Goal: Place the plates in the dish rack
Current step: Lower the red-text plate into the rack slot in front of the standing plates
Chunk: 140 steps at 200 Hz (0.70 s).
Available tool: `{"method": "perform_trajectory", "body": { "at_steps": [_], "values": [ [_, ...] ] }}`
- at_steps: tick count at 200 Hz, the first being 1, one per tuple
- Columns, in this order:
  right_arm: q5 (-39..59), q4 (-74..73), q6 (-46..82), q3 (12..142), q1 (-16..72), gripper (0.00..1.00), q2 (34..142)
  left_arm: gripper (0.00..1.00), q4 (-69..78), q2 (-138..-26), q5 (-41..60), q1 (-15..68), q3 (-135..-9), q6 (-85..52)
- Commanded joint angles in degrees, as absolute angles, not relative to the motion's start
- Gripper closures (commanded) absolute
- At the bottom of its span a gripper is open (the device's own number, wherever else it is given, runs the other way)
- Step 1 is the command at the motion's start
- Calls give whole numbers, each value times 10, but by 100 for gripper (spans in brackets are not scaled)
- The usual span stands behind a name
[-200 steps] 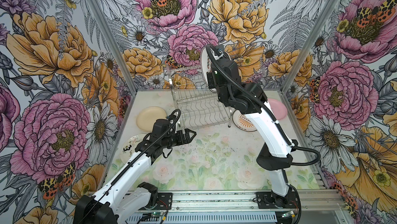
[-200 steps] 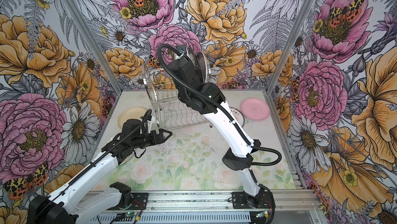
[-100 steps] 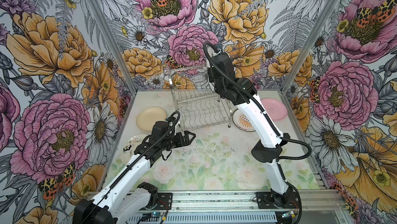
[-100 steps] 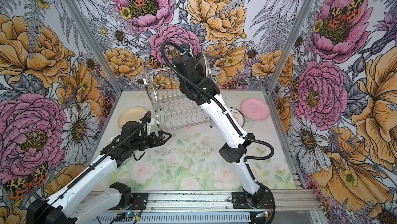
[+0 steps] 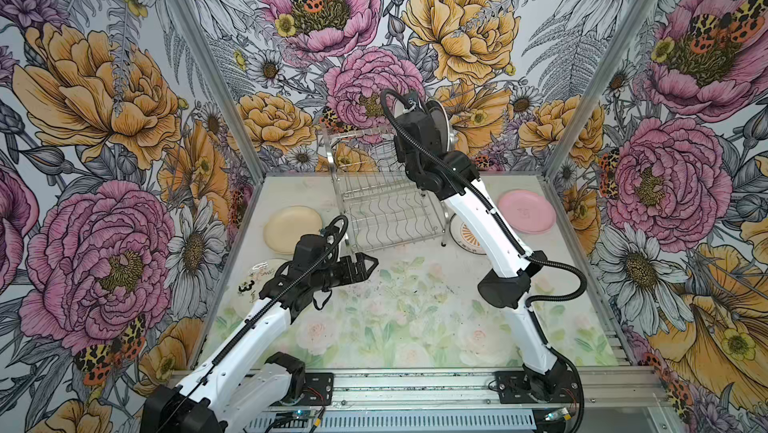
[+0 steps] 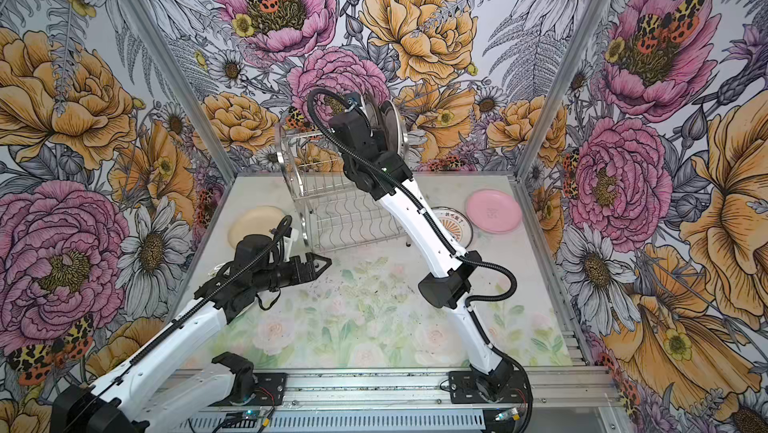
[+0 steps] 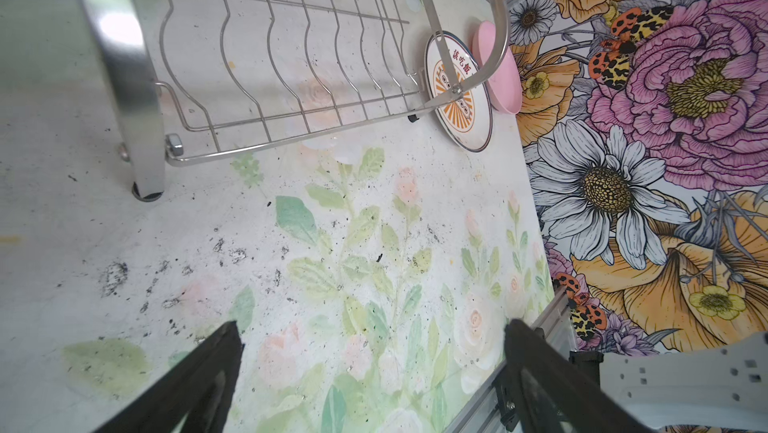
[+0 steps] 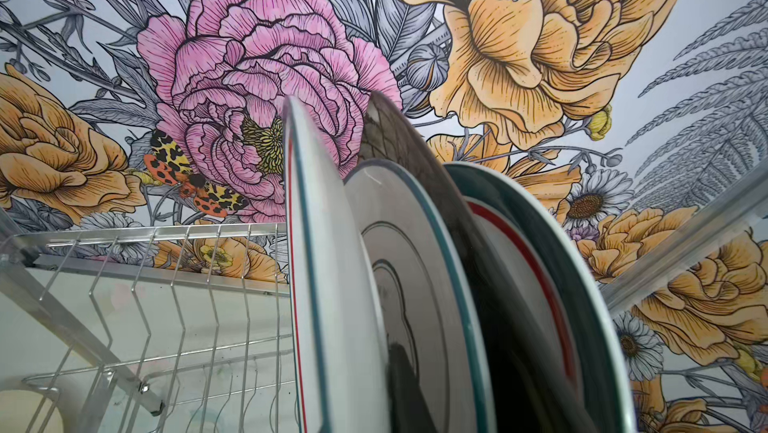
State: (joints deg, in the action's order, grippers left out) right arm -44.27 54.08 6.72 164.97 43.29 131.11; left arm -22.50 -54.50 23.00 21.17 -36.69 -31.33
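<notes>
Round white teal-rimmed plate (image 8: 399, 268) is held on edge by closed right gripper (image 6: 374, 132) at upper slots of shiny steel-wire dish rack (image 5: 386, 206); left gripper (image 5: 365, 265) is seen spread wide, empty.

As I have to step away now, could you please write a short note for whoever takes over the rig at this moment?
Left gripper: open, empty, over the table in front of the dish rack.
Right gripper: shut, up at the rack's upper tier among the standing plates; whether it grips one is hidden.
Done: those plates stand in the upper tier; the lower tier holds none.
To do: cream plate, pink plate, sunburst plate and a marked white plate lie flat on the table.
</notes>
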Motion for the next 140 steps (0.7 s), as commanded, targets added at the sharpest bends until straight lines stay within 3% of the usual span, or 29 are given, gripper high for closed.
{"method": "perform_trajectory", "body": {
  "at_steps": [1,67,99,140],
  "values": [
    [-444,502,65,1665,428,100,1321,1,-222,-548,214,207,-366,-309],
    [-436,503,76,1643,427,100,1323,1,-222,-549,212,206,-366,-307],
    [-436,503,78,1629,428,84,1312,1,-222,-551,212,204,-367,-304],
    [-438,503,74,1624,430,78,1301,1,-220,-555,212,202,-370,-302]
  ]
}}
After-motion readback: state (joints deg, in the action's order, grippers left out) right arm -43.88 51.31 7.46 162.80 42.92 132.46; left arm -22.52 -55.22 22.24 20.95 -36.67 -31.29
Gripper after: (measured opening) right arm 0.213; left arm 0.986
